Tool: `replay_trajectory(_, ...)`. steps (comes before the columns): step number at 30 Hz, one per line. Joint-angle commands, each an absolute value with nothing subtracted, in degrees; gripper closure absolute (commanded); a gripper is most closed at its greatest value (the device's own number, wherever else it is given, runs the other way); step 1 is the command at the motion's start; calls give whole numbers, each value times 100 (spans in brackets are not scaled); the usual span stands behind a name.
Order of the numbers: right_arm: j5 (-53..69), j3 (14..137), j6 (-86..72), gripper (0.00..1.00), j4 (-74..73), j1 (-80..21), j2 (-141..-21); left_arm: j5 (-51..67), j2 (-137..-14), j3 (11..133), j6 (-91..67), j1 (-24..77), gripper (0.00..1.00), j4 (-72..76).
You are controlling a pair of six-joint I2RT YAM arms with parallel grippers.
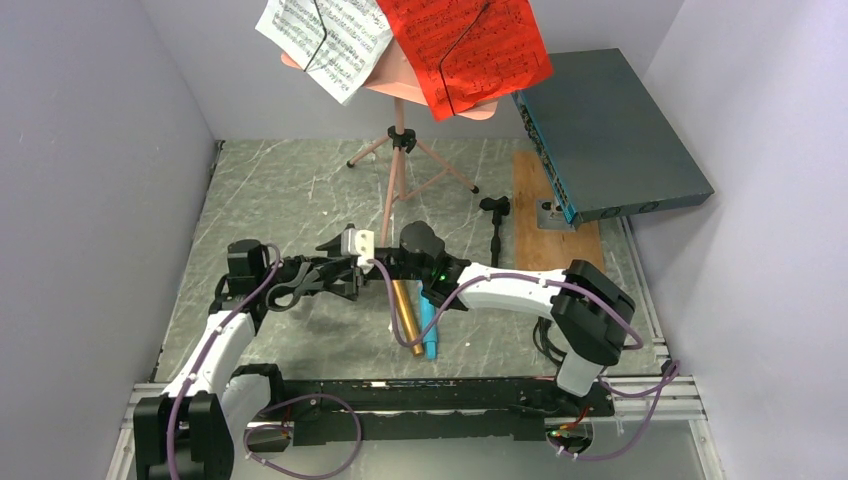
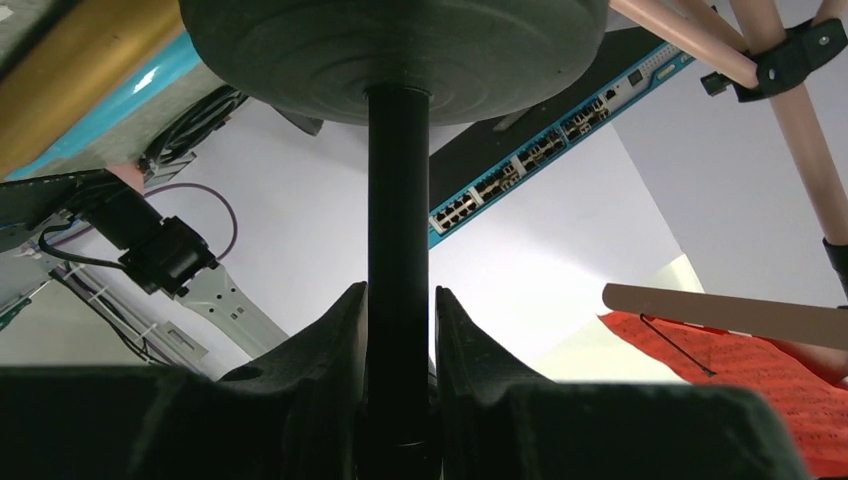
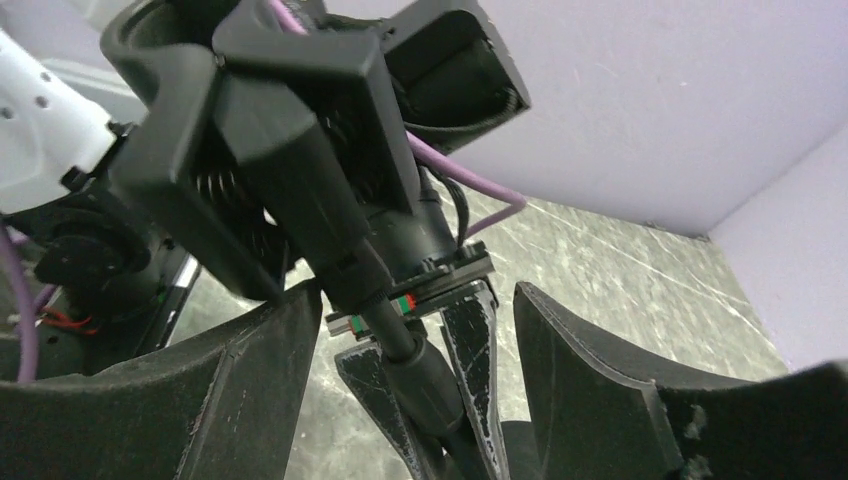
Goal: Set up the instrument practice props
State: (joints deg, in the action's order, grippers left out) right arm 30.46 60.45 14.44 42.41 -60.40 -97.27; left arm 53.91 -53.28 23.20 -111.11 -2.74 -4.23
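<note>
We are handing over a black round-based pole [image 2: 397,190], clamped in our left gripper [image 2: 398,305], our right gripper [image 3: 412,305] gaping empty nearby; next it likely needs standing upright.

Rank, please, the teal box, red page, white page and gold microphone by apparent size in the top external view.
1. teal box
2. red page, though raised nearer the camera
3. white page, cut by the frame's top edge
4. gold microphone, partly hidden under the right arm
</note>
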Motion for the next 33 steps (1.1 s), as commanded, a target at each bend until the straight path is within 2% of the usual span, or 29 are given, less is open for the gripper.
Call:
replay_trajectory(1,3867,6437,1953,28,3494,-6060,-9443,5476,-5198,2631,-10812,-246,100,-552)
replay_trajectory(10,4426,6532,1230,34,4024,-6090,-9639,5469,-5189,2664,-10722,-249,100,-640)
replay_trajectory(14,4629,6860,1493,44,3321,-6083,-9764,5505,-5225,2761,-10525,-249,100,-830)
replay_trajectory(19,4624,6908,1324,58,3758,-5945,-9987,5500,-5173,2823,-10488,-246,100,-990)
replay_trajectory(25,4386,6964,1578,62,3671,-5886,-9985,5512,-5123,2637,-10687,-249,100,-703)
replay_trajectory(26,4325,7006,1648,67,3573,-5860,-9989,5500,-5124,2629,-10675,-251,100,-707)
replay_trajectory(29,4312,7185,1731,92,3247,-5783,-10064,5413,-5149,2648,-10509,-259,90,-858)
replay_trajectory(30,4325,7126,1639,99,3442,-5757,-10057,5403,-5161,2674,-10408,-275,88,-1001)
replay_trajectory(31,4298,6999,1488,100,3733,-5718,-10032,5410,-5168,2704,-10285,-344,82,-1115)
replay_trajectory(32,4211,6823,1186,100,4117,-5669,-10008,5387,-5172,2780,-10073,-425,59,-1312)
replay_trajectory(33,4127,6673,1074,100,4427,-5627,-9984,5333,-5183,2896,-9831,-479,40,-1612)
